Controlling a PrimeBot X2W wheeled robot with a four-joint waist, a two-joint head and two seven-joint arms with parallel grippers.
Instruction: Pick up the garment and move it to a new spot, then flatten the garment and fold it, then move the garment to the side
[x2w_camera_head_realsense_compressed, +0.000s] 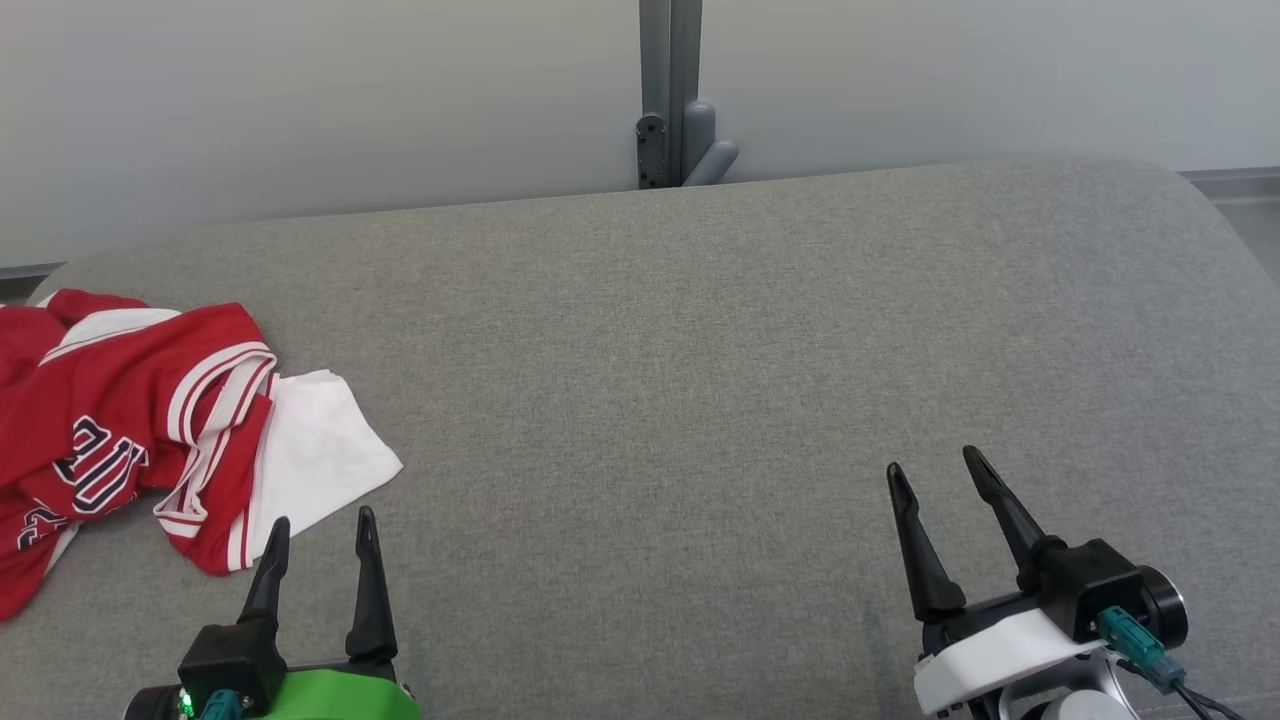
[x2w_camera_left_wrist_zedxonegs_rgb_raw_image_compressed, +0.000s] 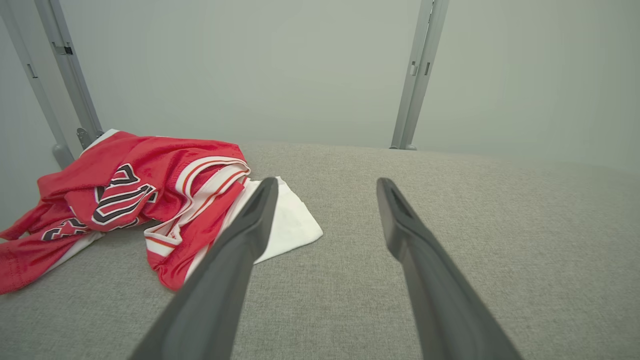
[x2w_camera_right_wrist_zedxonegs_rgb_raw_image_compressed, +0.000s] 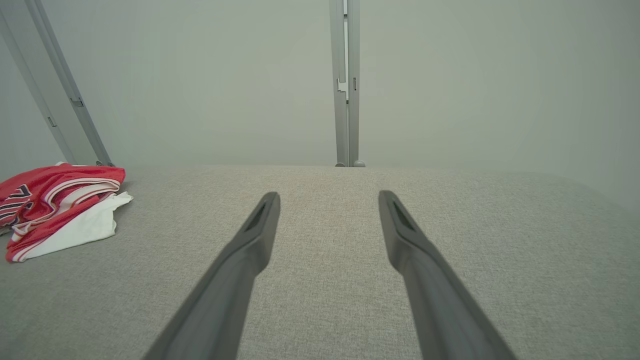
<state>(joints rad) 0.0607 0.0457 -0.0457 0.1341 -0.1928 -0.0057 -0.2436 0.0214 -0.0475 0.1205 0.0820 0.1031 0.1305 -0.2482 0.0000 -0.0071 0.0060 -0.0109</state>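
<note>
One crumpled red-and-white garment (x2w_camera_head_realsense_compressed: 130, 430), dark lettering, white part exposed.

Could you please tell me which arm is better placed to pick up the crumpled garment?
Left. The left gripper, jaws open, sits beside the garment; the right gripper is far across the grey surface.

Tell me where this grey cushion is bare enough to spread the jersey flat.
The grey cushion is bare from the white edge of the red jersey across the middle to the right gripper, back to the metal post, and on to its right end. The left end is crowded: the jersey lies crumpled there, left gripper beside it.
</note>
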